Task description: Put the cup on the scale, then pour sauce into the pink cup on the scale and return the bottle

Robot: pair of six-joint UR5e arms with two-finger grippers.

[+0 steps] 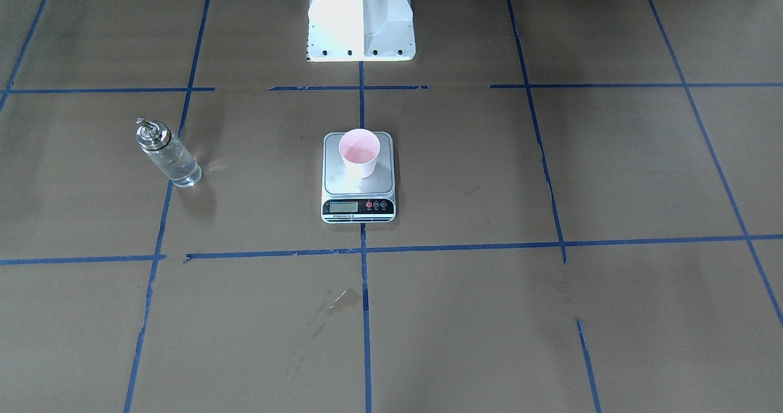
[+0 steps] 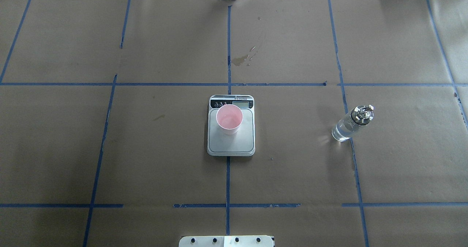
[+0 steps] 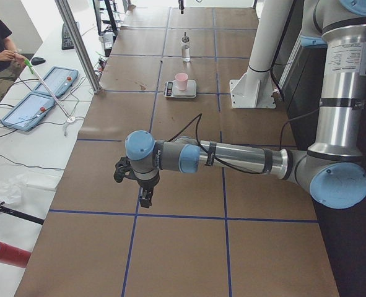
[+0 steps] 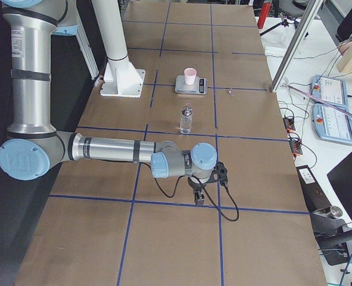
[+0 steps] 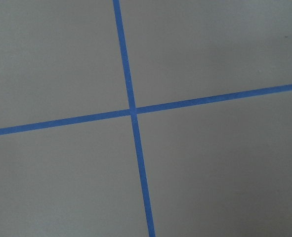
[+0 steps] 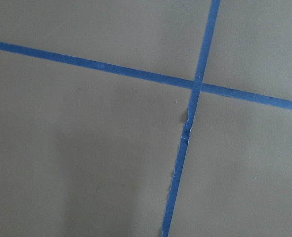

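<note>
Only the side views show my left gripper [image 3: 145,200] and right gripper [image 4: 198,199], each well above one end of the table [image 2: 164,159]. I cannot tell how wide either is. At mid-table the cup [image 2: 229,119] stands upright on the scale [image 2: 231,144], whose print is too small to read. Toward the right end the bottle [image 2: 350,125] stands upright, holding clear sauce [image 2: 340,133].

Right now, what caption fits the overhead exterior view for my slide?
Cup on the scale; bottle upright, apart, on the robot's right.
</note>
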